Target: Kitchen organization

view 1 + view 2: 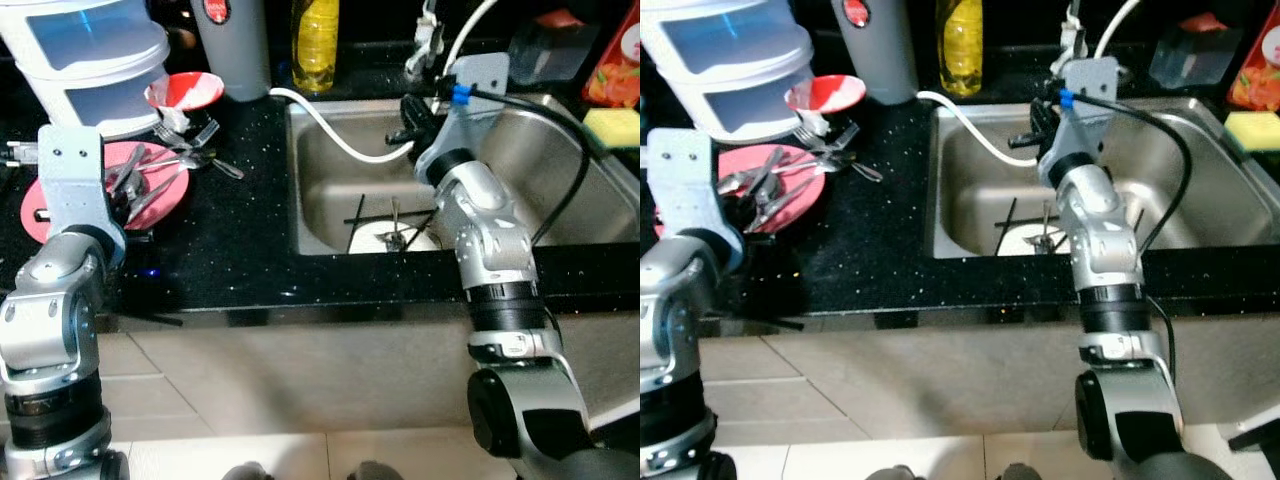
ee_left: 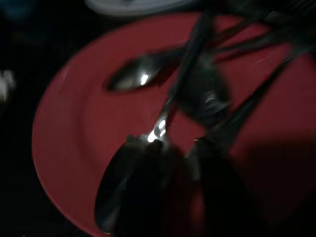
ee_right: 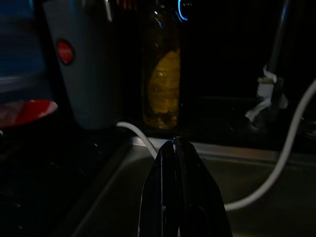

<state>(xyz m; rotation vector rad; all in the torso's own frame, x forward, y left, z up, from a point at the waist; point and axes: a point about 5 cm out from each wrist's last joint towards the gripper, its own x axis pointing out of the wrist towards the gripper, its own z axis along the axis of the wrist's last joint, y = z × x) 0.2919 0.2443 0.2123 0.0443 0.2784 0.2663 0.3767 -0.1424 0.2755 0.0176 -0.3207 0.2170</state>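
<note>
A red plate point(image 1: 172, 196) lies on the black counter at the left with several spoons point(image 2: 148, 74) and forks point(image 1: 200, 140) piled on it. My left gripper point(image 2: 177, 148) hangs low over this plate, its fingers a little apart, open, with a spoon handle point(image 2: 182, 69) running up to one fingertip. My right gripper point(image 3: 175, 144) is shut with nothing in it, and sits over the back left corner of the steel sink point(image 1: 330, 180), pointing at the back wall. In the sink lies a white plate point(image 1: 375, 241) with cutlery point(image 1: 396, 232) on it.
Behind the red plate stand a red bowl point(image 1: 186, 90), stacked white containers point(image 1: 90, 55), a grey canister point(image 1: 236, 45) and a yellow bottle point(image 1: 315, 40). A white hose point(image 1: 335, 140) droops into the sink. A yellow-green sponge point(image 1: 612, 125) rests at the far right.
</note>
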